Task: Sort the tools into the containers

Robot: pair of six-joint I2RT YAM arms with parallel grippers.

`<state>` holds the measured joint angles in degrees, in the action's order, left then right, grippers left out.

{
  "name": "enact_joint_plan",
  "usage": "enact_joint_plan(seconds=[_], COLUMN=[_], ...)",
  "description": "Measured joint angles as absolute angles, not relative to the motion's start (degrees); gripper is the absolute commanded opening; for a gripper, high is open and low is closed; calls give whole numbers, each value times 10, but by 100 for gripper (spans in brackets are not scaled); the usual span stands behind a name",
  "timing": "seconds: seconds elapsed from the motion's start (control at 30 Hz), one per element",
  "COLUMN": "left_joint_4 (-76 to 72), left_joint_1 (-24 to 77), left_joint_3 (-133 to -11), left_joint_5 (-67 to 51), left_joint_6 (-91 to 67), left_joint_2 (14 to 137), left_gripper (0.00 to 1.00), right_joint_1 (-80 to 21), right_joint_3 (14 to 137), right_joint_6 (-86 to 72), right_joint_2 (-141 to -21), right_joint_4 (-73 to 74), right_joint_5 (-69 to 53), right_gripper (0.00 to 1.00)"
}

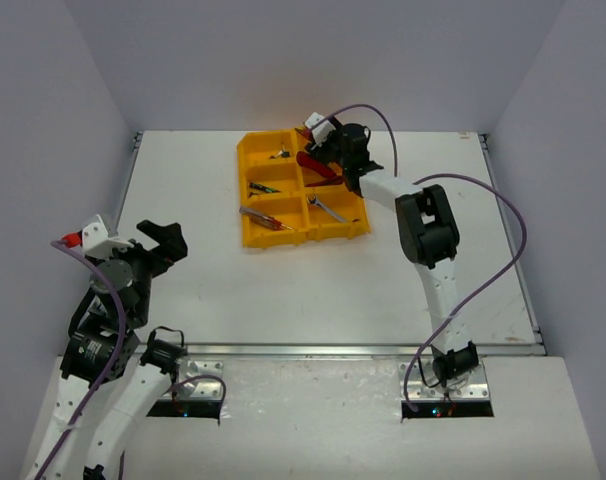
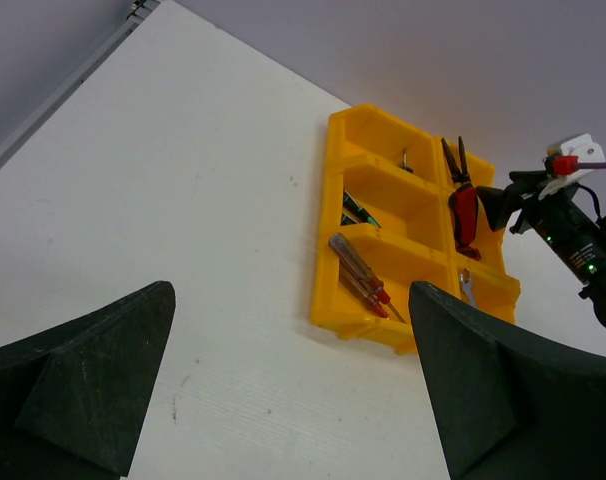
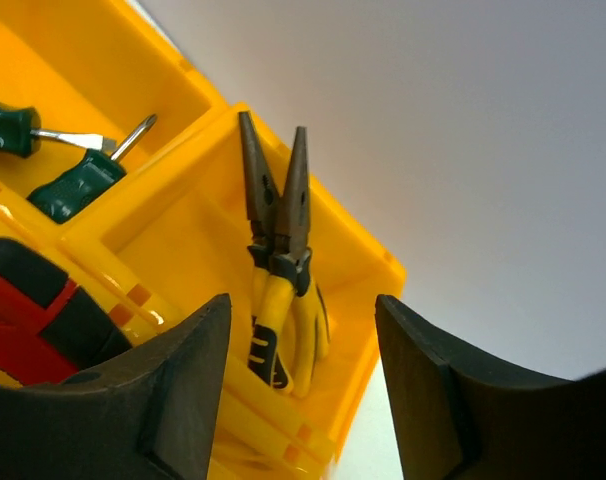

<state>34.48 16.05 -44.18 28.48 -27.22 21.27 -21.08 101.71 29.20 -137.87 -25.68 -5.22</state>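
Observation:
The yellow-orange tray (image 1: 244, 195) (image 2: 325, 235) (image 3: 368, 255) of containers sits at the table's far middle. Yellow-black pliers (image 3: 283, 290) (image 1: 280, 153) lean in its far-left compartment, tips up (image 2: 406, 158). My right gripper (image 1: 321, 152) (image 3: 303, 375) (image 2: 490, 205) hovers open over the far-right compartment, jaws apart and clear of the pliers. Under it lies a red-handled tool (image 1: 318, 168) (image 2: 464, 212) (image 3: 23, 315). Other compartments hold green screwdrivers (image 1: 263, 188) (image 2: 358, 210) (image 3: 73, 185), red-blue screwdrivers (image 1: 261, 217) (image 2: 361, 275) and a wrench (image 1: 325, 207) (image 2: 466, 288). My left gripper (image 1: 168, 238) (image 2: 293, 385) is open, empty, at near left.
Grey walls close the white table (image 1: 313, 290) on the left, back and right. A purple cable (image 1: 483, 190) loops off the right arm above the table's right half. A metal rail (image 1: 313, 349) runs along the near edge.

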Motion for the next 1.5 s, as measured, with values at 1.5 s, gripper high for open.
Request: enact_joint_plan(seconds=[1.5], left_joint_4=[298], left_joint_1=[113], left_joint_3=[-381], left_joint_5=[221], left_joint_6=[-237], left_joint_2=[278], left_gripper=[100], right_joint_1=[-211], right_joint_3=[352], right_joint_6=[-187], right_joint_2=[-259], right_joint_4=[336], right_joint_5=[205], right_gripper=[99])
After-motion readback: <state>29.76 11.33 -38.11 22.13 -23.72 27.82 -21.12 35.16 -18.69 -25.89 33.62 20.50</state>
